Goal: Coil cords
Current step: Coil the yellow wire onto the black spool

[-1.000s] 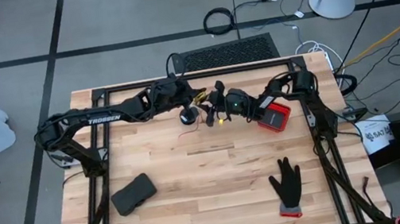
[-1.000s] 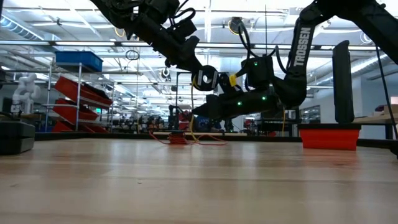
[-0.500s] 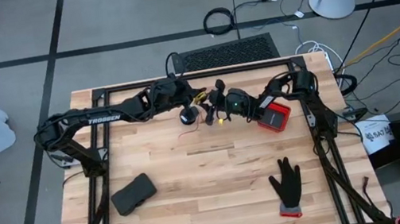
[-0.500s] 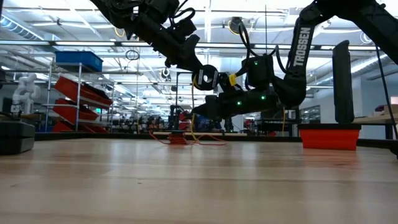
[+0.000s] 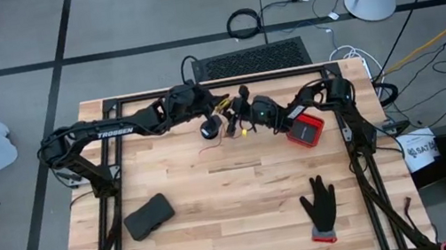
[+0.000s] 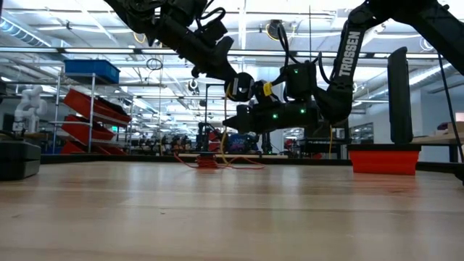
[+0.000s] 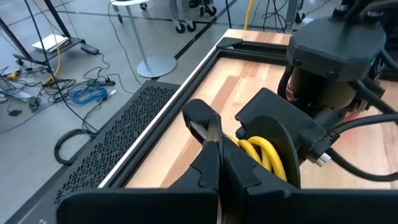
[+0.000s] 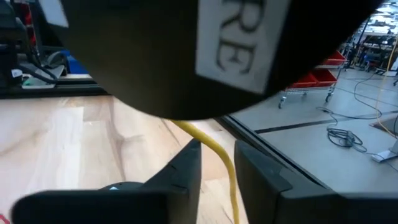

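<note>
Wooden table [image 5: 243, 194], "TROSSEN" on left arm [image 5: 113, 132], right arm [image 6: 346, 52]

A: How was the scene lit?

B: Brightly and evenly from overhead. In the low view, ceiling light strips [image 6: 87, 51] glowed in long rows, and the arms showed as dark silhouettes against them.

A: Any shadows or blur?

B: Shadows on the wooden table [image 5: 235, 204] were faint and soft. The nearest boards in the low view were smeared out of focus (as was the dark, close shape filling the right wrist view).
</note>
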Robot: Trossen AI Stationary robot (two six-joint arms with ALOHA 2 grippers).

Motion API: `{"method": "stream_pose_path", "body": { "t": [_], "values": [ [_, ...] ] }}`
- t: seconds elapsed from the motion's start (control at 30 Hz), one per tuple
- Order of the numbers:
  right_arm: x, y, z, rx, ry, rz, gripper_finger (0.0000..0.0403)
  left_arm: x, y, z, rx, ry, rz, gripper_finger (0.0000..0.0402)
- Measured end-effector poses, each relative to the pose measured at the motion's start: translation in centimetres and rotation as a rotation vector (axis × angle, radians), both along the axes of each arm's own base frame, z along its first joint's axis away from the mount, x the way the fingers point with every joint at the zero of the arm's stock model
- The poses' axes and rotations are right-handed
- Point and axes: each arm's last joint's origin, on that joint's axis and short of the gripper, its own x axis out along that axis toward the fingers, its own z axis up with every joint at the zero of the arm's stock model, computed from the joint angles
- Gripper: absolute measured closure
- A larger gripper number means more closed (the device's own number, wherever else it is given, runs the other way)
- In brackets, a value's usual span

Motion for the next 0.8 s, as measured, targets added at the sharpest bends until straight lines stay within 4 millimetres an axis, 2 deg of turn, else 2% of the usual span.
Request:
{"method": "stream_pose_path", "body": {
  "t": [0.27, 0.63, 0.8],
  "values": [
    [0.0, 0.0, 0.4, 0.008, -0.044, 0.001, 0.0398, 0.1, 0.0, 0.2, -0.006, -0.029, -0.01, 0.0401],
    [0.0, 0.0, -0.5, 0.09, 0.02, -0.013, 0.0402, 0.0, 0.4, 0.0, -0.019, -0.023, -0.001, 0.0401],
    [-0.3, 0.1, -1.0, 0.109, 0.042, -0.044, 0.0403, -0.4, 0.3, 0.9, -0.014, -0.053, -0.026, 0.0401]
  ]
}}
